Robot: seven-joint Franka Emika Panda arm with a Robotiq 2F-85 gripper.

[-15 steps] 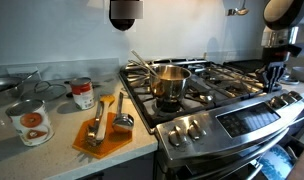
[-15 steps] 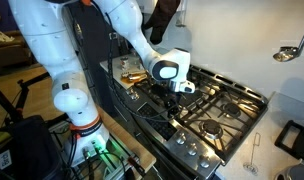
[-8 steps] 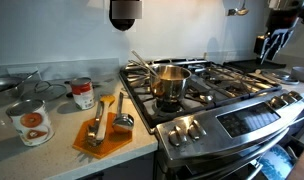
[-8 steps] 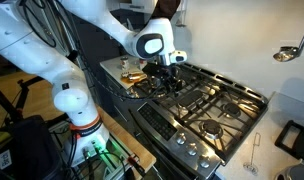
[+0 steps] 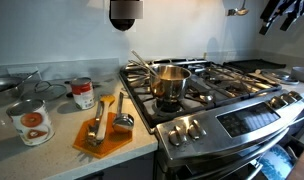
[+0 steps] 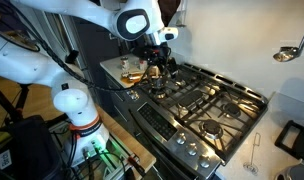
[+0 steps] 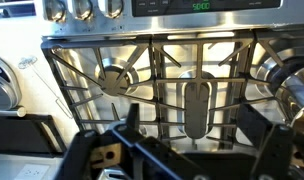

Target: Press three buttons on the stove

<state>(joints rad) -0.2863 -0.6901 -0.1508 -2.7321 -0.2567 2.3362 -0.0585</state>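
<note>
In an exterior view, my tool (image 5: 278,12) hangs high above the stove (image 5: 207,90). In an exterior view, it hovers over the stove's grates (image 6: 197,100). Wrist view: tool released, empty. Dropping toward the stove's panel (image 7: 192,8), I could strike a knob (image 7: 84,8) instead.

- Exterior view at counter (image 5: 52,140) height, off the end of the stove (image 5: 222,90). It faces across the grates (image 5: 207,78). The pincer (image 5: 282,12) sits far from the lens and is clipped in the upper corner.
- Exterior view set high, just beside the arm base (image 6: 74,112). It looks down diagonally along the stove (image 6: 207,100), with the pincer (image 6: 157,55) at mid-distance over the far end.
- Wrist view sits right behind the pincer (image 7: 189,125) and looks down close on the grates (image 7: 142,75). The control panel (image 7: 192,8) is at the frame top.
- Overlap: all three views cover the grates below the pincer. Both exterior views also take in the whole cooktop and the front knobs (image 5: 187,128).
</note>
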